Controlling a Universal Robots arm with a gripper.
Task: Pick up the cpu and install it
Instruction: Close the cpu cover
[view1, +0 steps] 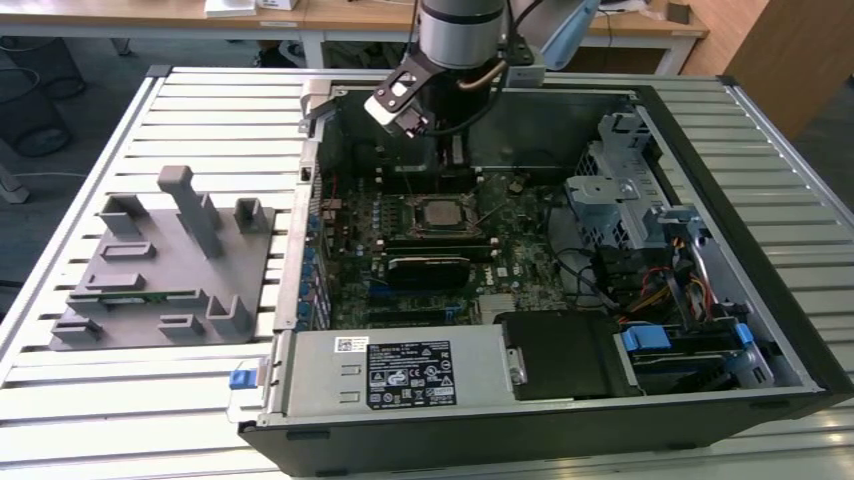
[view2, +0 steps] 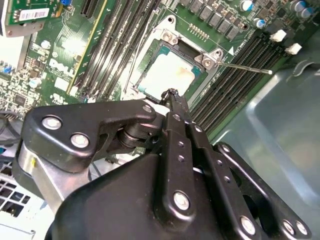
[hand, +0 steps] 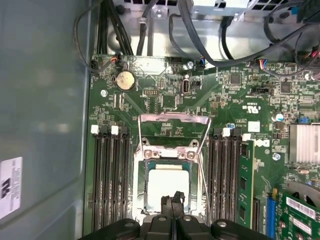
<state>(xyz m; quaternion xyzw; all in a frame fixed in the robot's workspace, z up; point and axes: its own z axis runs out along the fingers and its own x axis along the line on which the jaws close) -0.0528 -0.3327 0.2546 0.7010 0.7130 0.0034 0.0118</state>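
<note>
The arm (view1: 461, 30) reaches down into the open case (view1: 747, 130), which lies on its side on a slatted table (view1: 200, 100). The cpu (hand: 167, 182) lies flat in the socket (hand: 137, 185) in the middle of the board (hand: 165, 95), silvery top up. The metal plate (hand: 172, 125) that covers the socket is swung open and stands clear of the chip. In both wrist views the claw (hand: 172, 201) hangs just over the cpu, near one edge of it, with its two fingers pressed together and nothing between them. I can't tell whether the tips touch the chip. A thin lever (view2: 245, 67) sticks out beside the socket. Banks of dark memory slots (hand: 107, 175) run along either side of it, and a green memory stick (hand: 246, 175) sits in one of them. A coin cell (hand: 124, 80) lies further along the board. On the exterior view's left, beside the case, a grey fixture (view1: 160, 260) with upright posts rests on the table.
</note>
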